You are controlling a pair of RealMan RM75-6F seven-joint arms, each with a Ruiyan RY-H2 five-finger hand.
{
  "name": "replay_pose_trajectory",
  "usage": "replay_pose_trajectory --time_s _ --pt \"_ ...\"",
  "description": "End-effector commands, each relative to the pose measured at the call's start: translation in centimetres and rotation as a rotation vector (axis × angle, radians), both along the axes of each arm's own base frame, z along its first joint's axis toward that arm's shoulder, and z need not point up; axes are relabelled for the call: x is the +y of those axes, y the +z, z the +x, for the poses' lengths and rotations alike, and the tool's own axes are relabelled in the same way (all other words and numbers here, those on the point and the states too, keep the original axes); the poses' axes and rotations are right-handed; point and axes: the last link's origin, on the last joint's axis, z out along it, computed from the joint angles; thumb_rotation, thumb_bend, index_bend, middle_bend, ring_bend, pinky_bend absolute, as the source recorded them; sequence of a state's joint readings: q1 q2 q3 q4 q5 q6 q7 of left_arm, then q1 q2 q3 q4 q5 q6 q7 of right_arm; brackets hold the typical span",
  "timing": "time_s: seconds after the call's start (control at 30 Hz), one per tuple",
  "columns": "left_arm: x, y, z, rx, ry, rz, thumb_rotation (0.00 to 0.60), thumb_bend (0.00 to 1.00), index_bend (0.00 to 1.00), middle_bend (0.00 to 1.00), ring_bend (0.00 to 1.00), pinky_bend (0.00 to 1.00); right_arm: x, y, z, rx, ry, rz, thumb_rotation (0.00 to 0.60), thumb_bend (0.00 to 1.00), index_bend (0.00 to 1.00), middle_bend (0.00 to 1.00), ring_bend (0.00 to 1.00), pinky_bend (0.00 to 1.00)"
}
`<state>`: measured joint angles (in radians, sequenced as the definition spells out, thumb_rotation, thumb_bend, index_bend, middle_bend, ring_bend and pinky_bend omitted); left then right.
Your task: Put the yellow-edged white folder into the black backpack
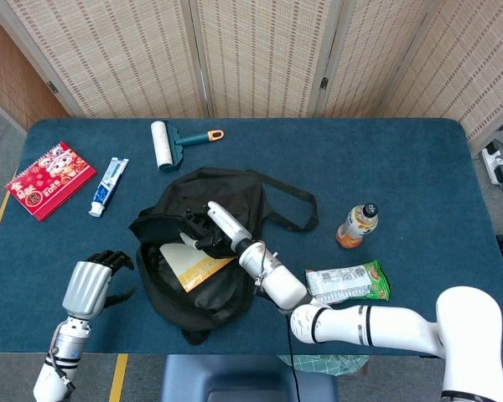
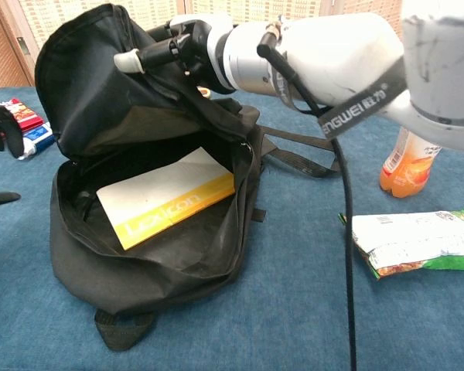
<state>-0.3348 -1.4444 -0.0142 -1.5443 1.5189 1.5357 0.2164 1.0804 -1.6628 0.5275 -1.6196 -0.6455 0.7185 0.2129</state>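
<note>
Black backpack (image 2: 155,255) gaped because the right hand (image 2: 187,52) gripped its flap, exposing the folder (image 2: 168,199) inside. Beside the backpack, the left hand (image 1: 92,276) hung spread and empty.

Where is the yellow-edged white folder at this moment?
In both views the folder lies inside the open black backpack, left of centre on the table, below the right robot hand holding the flap up.
</note>
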Motion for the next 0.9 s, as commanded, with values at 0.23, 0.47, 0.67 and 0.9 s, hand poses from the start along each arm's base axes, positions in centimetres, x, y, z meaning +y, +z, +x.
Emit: replay_pose_trajectory --time_s 0.23,0.47,0.67,0.9 --pt "1.0 2.3 -3.0 0.046 0.118 0.077 0.6 0.15 0.57 0.56 0.49 0.6 3.1 0.5 -3.2 0.231 0.249 0.008 0.6 0.32 0.14 0.19 0.17 0.3" --pt "2.0 3.3 -4.0 0.1 0.17 0.087 0.6 0.15 0.54 0.54 0.48 0.59 5.8 3.3 -6.1 0.389 0.43 -0.091 0.498 0.06 0.0 0.03 0.03 0.15" --pt "2.7 4.3 -5.0 0.154 0.211 0.095 0.6 0.15 0.53 0.54 0.48 0.58 7.0 6.9 -8.5 0.394 0.398 -0.257 0.6 0.2 0.09 0.14 0.13 0.24" --pt "2.3 5.8 -6.2 0.189 0.267 0.129 0.6 0.15 0.52 0.54 0.48 0.52 8.6 11.2 -14.7 0.59 0.268 -0.542 0.6 0.44 0.46 0.37 0.34 0.49"
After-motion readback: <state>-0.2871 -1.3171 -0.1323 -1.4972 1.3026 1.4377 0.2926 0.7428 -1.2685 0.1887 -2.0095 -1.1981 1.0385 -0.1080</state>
